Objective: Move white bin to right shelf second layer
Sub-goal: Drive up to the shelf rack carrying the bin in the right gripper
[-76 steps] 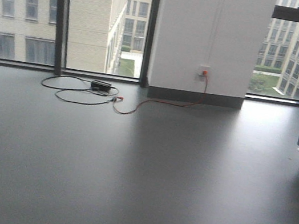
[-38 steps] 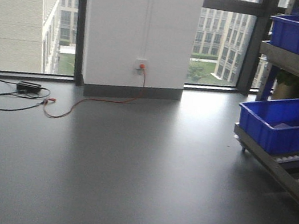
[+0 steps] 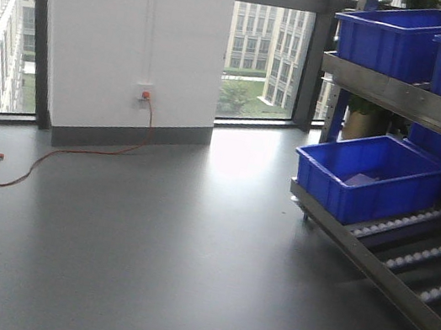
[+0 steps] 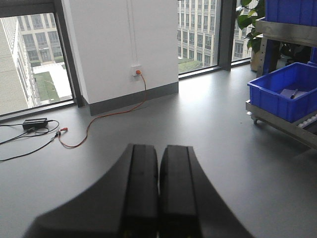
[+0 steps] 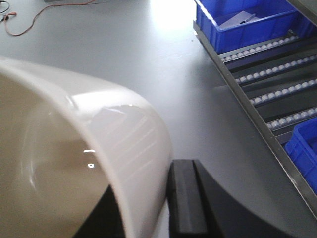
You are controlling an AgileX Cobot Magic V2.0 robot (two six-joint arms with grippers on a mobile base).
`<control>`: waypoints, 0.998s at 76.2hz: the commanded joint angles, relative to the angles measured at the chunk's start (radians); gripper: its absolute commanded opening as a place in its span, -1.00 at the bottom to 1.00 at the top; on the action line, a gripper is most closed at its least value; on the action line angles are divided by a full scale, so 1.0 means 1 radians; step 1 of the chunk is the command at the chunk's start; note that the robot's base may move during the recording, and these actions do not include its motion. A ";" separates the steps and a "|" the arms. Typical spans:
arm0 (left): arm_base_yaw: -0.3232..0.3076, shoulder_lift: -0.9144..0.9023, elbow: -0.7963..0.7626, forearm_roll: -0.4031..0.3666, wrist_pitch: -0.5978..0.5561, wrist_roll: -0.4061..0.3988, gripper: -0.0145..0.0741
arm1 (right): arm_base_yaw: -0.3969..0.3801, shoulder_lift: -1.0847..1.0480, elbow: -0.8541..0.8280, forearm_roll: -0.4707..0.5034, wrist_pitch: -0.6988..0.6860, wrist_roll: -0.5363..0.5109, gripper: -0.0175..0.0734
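Hanging above the grey floor (image 3: 183, 278), just off the front of the steel roller rack (image 3: 372, 273) and not touching it: white bin (image 5: 74, 148), glossy cream plastic, rounded rim facing the right wrist camera. In the front view its curved wall is filling the upper corner beside the rack.

Right tool (image 5: 168, 206): it is pinching the white bin's wall at the rim. One black finger (image 5: 185, 198) is pressing on the outside; the other is hidden.

Left tool (image 4: 158, 188): its jaws are lying together with no gap and holding nothing. It is pointing across the floor, well left of the rack.

Roller tier (image 5: 277, 69): lanes of small white rollers are running back from a flat steel front rail.

Blue crate (image 3: 368, 178): it is sitting at the roller tier's far end. More blue crates (image 3: 389, 32) are sitting on the tier above.

Orange cable (image 3: 77, 157): it is trailing from a wall socket (image 3: 145, 94), well left of the rack.
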 commanded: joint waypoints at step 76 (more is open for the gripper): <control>-0.005 -0.016 0.037 0.000 -0.085 -0.003 -0.48 | -0.006 0.002 -0.033 -0.003 -0.091 0.001 -0.49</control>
